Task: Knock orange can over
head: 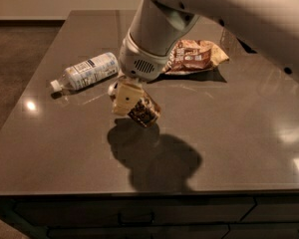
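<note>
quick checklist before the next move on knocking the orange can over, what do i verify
1. Gripper at the orange can: ok, right against its upper left side.
2. Can lying flat: not ok, it is tilted, top toward the gripper.
3. Can's lower end touching the countertop: cannot tell.
4. Landing spot in front of the can: ok, only shadow there.
5. Plastic bottle out of the way: ok, on its side, back left, apart from the can.
6. Snack bag out of the way: ok, farther back, partly behind the arm.
</note>
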